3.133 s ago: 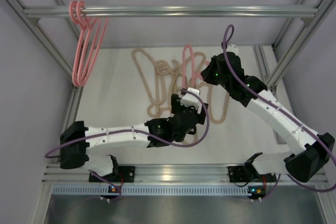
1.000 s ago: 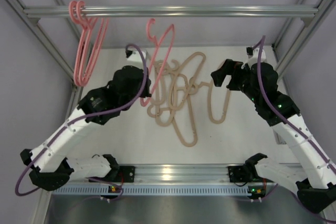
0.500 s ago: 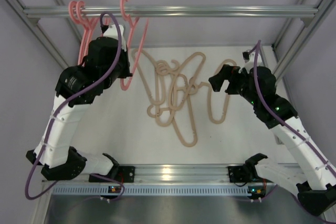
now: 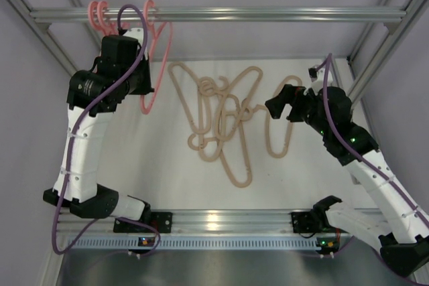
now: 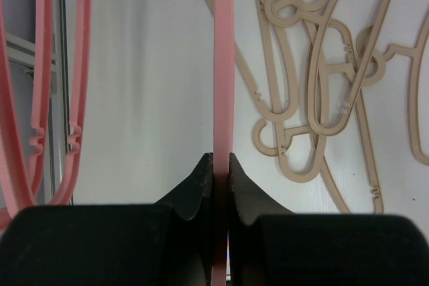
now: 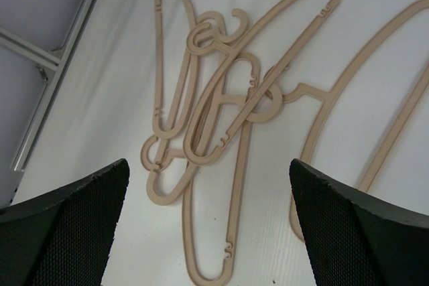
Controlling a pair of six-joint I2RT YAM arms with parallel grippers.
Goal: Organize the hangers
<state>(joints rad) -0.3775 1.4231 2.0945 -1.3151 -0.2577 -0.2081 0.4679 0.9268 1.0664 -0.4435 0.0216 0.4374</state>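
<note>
My left gripper [image 4: 145, 76] [image 5: 222, 165] is shut on a pink hanger [image 4: 159, 51] [image 5: 223, 65], raised at the far left. The hanger's hook [image 4: 149, 10] is at the silver bar [image 4: 268, 13]; whether it rests on it I cannot tell. Just left of it, two pink hangers [image 4: 99, 17] [image 5: 41, 98] hang from the bar. Several beige hangers [image 4: 221, 115] [image 5: 315, 85] [image 6: 221, 112] lie tangled on the white table. To the right of that pile and above it, my right gripper [image 4: 285, 101] [image 6: 208, 165] is open and holds nothing.
Slanted metal frame struts run down the left [image 4: 64, 58] and right [image 4: 375, 51] sides of the table. An aluminium rail [image 4: 221, 219] crosses the near edge, by the arm bases. A frame rail [image 6: 47, 98] shows at the table's left edge.
My left arm swung up and to the left with the pink hanger, bringing its hook from mid-table up to the bar beside the two hung ones. The right arm opened its gripper and drew back a little to the right.
</note>
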